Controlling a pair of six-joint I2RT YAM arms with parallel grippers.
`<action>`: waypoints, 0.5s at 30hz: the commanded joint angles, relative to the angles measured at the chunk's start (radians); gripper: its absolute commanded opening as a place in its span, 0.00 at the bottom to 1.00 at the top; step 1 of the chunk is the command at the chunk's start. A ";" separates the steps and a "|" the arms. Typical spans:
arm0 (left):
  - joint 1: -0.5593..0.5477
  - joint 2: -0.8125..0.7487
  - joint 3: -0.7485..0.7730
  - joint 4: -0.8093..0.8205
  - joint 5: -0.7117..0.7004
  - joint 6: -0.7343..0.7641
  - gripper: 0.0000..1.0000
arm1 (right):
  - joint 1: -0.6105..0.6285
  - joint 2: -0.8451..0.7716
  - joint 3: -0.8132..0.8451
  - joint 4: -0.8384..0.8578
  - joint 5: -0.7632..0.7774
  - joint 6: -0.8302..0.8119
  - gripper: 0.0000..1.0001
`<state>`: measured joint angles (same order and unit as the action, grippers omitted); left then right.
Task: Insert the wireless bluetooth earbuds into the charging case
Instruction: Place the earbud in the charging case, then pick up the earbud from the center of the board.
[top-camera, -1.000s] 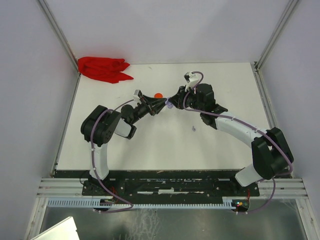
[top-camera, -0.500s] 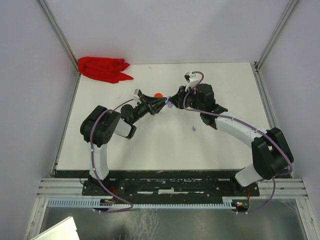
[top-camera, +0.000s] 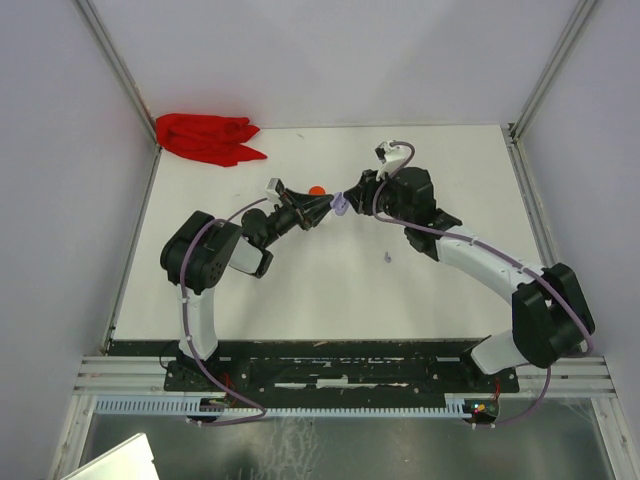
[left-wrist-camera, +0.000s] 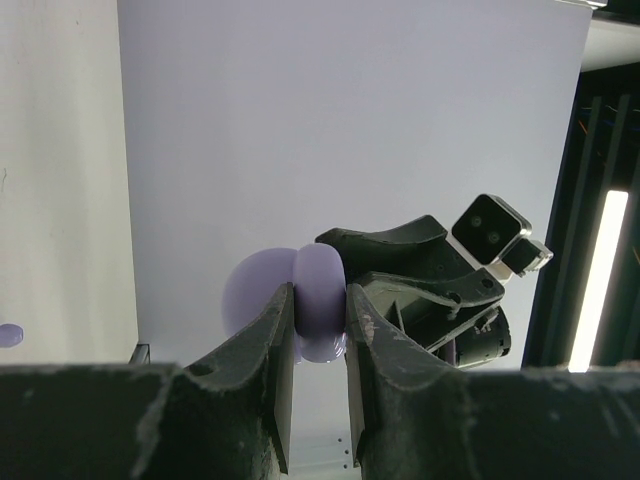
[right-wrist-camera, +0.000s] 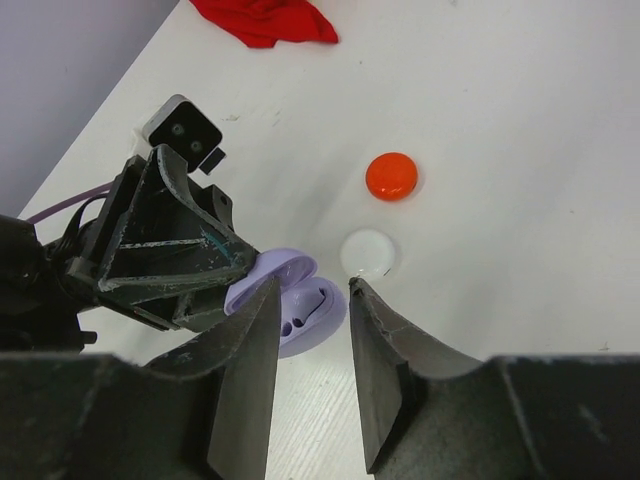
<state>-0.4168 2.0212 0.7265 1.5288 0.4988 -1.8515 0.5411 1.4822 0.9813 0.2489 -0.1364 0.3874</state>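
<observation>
Charging case (right-wrist-camera: 290, 315) – pale lavender all over, no pattern, inner recesses a shade darker.
Left gripper (left-wrist-camera: 320, 300) and right gripper (right-wrist-camera: 312, 290): matte black fingers, edges scuffed grey.
Left arm (top-camera: 205, 300) and right arm (top-camera: 480, 262): black joints, white links; cable (top-camera: 437, 233) along the right one is lilac.
Table (top-camera: 420, 290): plain white.
Cloth (top-camera: 207, 137), far left: solid bright red.
Orange-red disc (right-wrist-camera: 391, 176) and white disc (right-wrist-camera: 367, 252) – the white one nearly blends into the table.
Earbud (top-camera: 387, 258) lying near the right arm: purple.
Walls (top-camera: 330, 60): pale grey-lilac, plain.
</observation>
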 joint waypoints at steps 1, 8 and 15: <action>0.004 -0.011 0.013 0.201 -0.016 -0.031 0.03 | -0.004 -0.107 -0.010 -0.017 0.086 -0.045 0.44; 0.058 -0.011 -0.024 0.201 -0.012 -0.006 0.03 | -0.005 -0.139 0.038 -0.521 0.440 0.036 0.58; 0.083 -0.030 -0.054 0.201 0.004 0.012 0.03 | -0.004 -0.079 0.010 -0.743 0.490 0.067 0.64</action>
<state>-0.3378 2.0212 0.6834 1.5288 0.4992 -1.8507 0.5400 1.3743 0.9890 -0.3145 0.2668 0.4202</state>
